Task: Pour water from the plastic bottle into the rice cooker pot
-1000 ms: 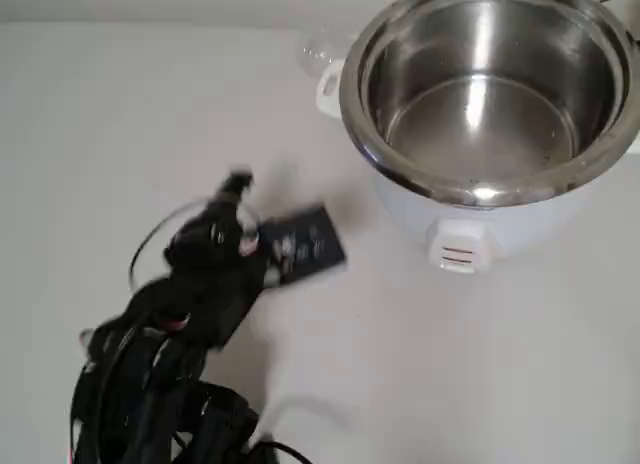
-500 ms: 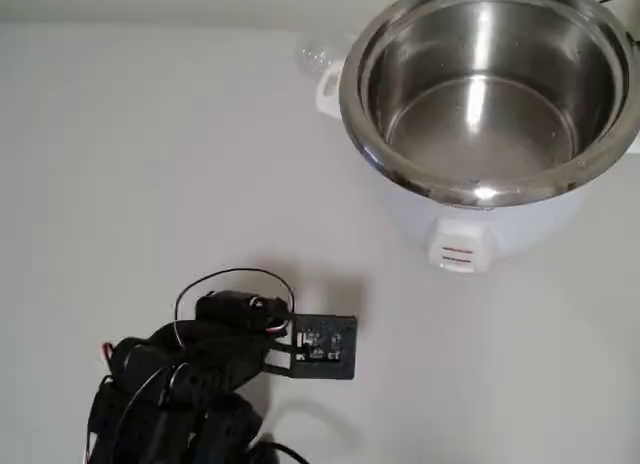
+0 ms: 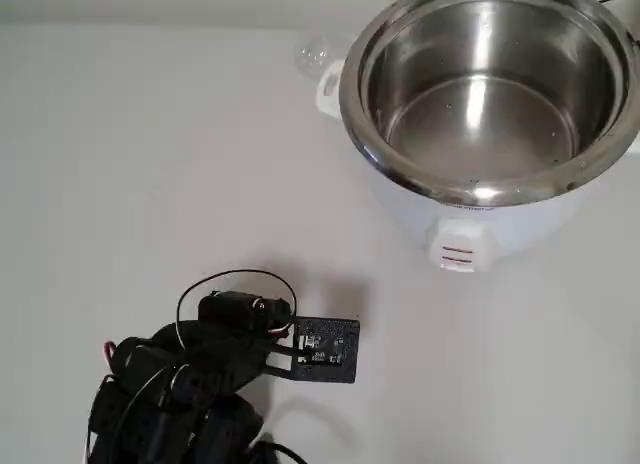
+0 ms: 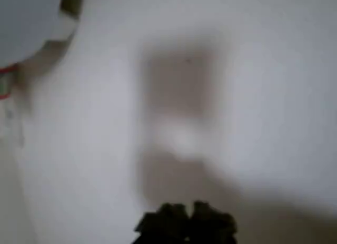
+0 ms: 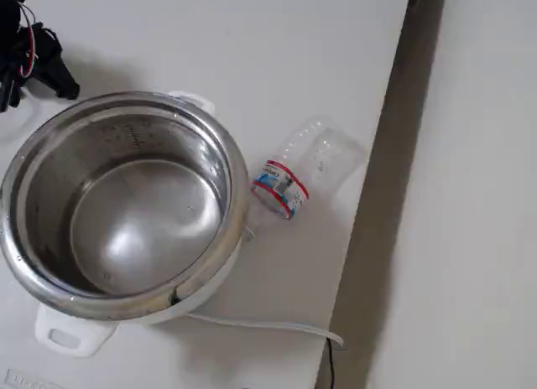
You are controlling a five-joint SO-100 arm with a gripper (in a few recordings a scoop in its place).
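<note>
The rice cooker pot [image 3: 480, 174], shiny steel in a white body, stands at the top right of the overhead view, and its rim [image 5: 126, 104] shows in the fixed view. The plastic bottle [image 5: 298, 171] lies on its side on the table just right of the cooker, held by nothing; a clear bit of it [image 3: 312, 54] peeks out beside the cooker handle. Whether water is in the pot I cannot tell. My gripper [image 4: 185, 223] looks shut and empty over bare table, far from the bottle. The folded arm [image 3: 200, 374] sits at the bottom left.
The white table ends in a dark gap [image 5: 386, 179] close to the right of the bottle. A thin white cord [image 5: 268, 326] runs from the cooker toward that edge. One white side handle [image 5: 63, 339] sticks out at the bottom left.
The arm has moved its gripper toward the lower middle of the overhead view and down close to the table. Over the last half second it barely moved. Pot and bottle stayed put.
</note>
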